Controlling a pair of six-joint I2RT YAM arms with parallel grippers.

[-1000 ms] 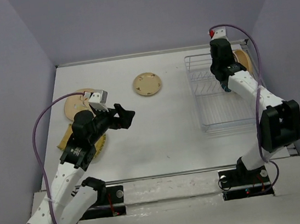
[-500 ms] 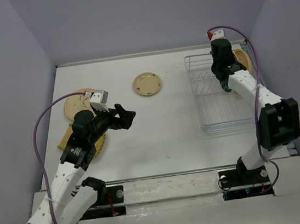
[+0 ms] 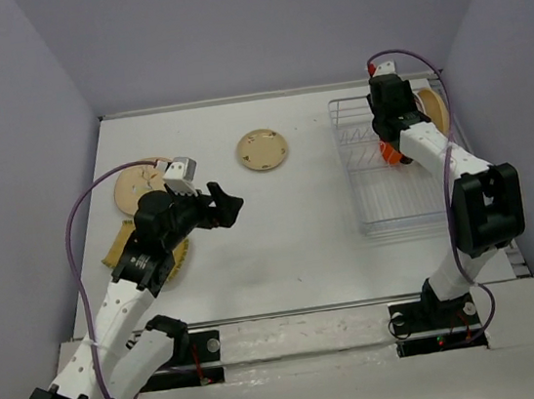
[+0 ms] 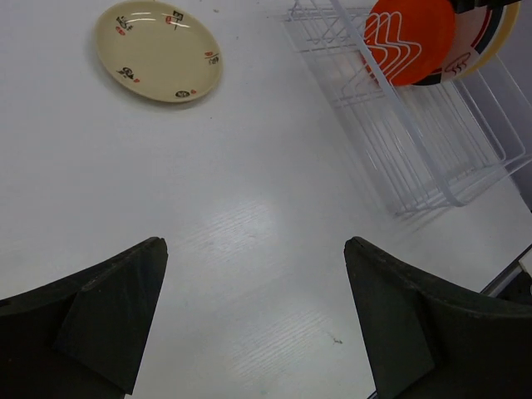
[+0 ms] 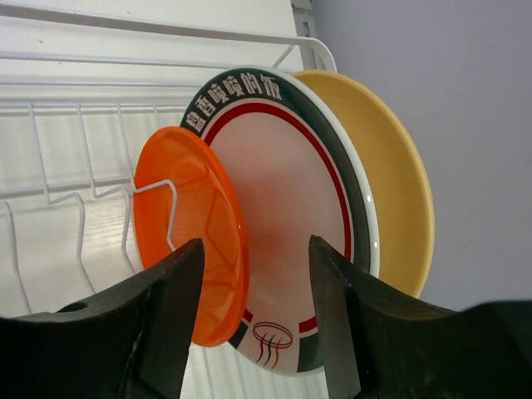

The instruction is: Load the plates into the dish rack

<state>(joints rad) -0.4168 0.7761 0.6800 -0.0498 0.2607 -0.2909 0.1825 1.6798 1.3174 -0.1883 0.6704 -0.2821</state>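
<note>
Hands both gape empty: right hand (image 5: pixel 255 243) near the racked orange-red plate (image 5: pixel 187 220), left hand (image 4: pixel 253 245) above the table (image 4: pixel 249 158).

The desk (image 3: pixel 292 236) is a flat white surface with walls on its left, far and right sides. Four items rest directly on it.

- Cream patterned plate (image 3: pixel 261 149): lies flat, face up, in the far centre, well apart from every other item.
- Dish rack (image 3: pixel 391 205): stands at the right side, its far end close to the far wall.
- Tan plate (image 3: pixel 130 186): lies flat at the far left.
- Yellow ridged-edge plate (image 3: pixel 116 249): lies flat at the left, nearer than the tan plate. It is partly hidden, so contact between these two plates cannot be determined.

The left wrist view shows a small dark mark (image 4: pixel 335 339) on the bare surface.
</note>
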